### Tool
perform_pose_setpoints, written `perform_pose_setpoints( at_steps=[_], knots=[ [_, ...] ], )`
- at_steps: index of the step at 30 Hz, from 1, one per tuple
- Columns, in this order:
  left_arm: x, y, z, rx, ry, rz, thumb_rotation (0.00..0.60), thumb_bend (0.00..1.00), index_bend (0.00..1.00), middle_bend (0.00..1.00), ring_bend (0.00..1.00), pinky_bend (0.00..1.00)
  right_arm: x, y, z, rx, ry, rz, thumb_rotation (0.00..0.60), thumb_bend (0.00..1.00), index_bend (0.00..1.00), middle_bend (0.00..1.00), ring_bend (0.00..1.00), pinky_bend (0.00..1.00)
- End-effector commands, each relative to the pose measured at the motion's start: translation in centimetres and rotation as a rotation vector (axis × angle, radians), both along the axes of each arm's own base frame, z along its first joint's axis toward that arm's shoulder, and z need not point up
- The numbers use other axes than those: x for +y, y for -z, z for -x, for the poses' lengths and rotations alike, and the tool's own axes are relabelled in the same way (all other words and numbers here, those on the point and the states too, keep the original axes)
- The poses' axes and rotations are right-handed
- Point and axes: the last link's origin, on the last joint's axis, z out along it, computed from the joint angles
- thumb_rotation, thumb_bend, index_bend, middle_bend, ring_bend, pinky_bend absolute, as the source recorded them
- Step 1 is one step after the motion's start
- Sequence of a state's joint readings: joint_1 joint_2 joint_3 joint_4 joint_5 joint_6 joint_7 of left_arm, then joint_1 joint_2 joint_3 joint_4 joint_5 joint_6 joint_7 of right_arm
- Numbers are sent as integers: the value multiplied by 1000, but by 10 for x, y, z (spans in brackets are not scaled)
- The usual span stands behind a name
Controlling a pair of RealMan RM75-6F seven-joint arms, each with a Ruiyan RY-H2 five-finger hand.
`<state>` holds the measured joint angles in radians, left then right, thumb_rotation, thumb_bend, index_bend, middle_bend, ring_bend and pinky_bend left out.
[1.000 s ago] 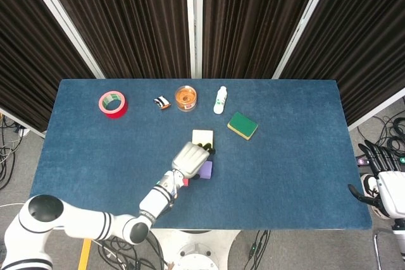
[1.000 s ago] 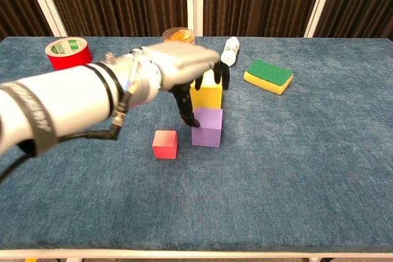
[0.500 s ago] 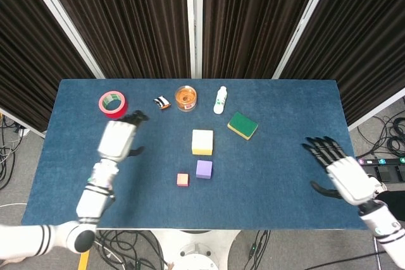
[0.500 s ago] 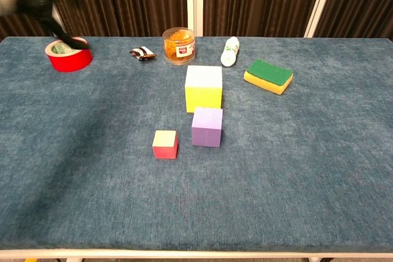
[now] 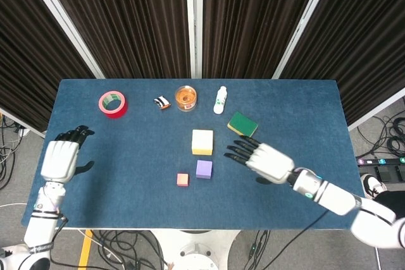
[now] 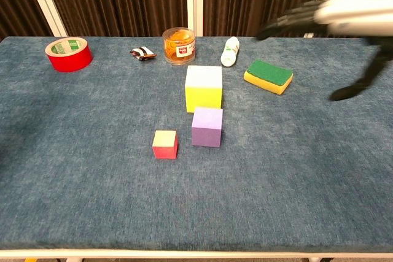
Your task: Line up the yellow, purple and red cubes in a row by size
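Nearest to the robot, the red cube [image 6: 164, 144] sits alone on the blue table [image 5: 126, 175], and just beside it on its right stands the purple cube [image 6: 207, 126]; these two are apart by a small gap. Directly behind the purple one is the yellow cube [image 6: 203, 88], the biggest, close to it or maybe touching; I cannot tell which. So the three make a corner shape, not one straight row, and I judge that the red cube, or the yellow one, must yet be shifted to finish the line by size. The left hand [image 5: 60, 157] hovers over the left edge of the table, fingers spread and holding nothing, well apart from the cubes. The right hand [image 5: 261, 159] hangs over the table to the right of the cubes, near the purple and yellow ones, its fingers also apart and empty; it seems placed to reach them from this side. Near the cubes the cloth is free on the left and in front, so there is room for sliding. Farther back lie the green and yellow sponge [image 6: 268, 76], the white bottle [image 6: 229, 51], the orange jar [image 6: 178, 45], a small wrapped item [image 6: 142, 53] and the red tape roll [image 6: 68, 53] along the far edge.
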<state>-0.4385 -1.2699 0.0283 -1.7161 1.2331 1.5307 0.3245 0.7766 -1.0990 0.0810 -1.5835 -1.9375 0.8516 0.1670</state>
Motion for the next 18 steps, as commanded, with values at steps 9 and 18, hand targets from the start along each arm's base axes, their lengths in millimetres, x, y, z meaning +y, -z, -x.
perform_pose_setpoints(
  at_steps=[9,18],
  knots=[
    [-16,-5,12,-42,-46,39,600,127,335,331,336,388,-23,81,-45,184,-280,-29,600,62,122,28,0,0],
    [-19,-6,20,-93,-88,46,600,116,335,325,336,387,-30,121,-49,214,-385,6,600,61,185,1,0,0]
  ],
)
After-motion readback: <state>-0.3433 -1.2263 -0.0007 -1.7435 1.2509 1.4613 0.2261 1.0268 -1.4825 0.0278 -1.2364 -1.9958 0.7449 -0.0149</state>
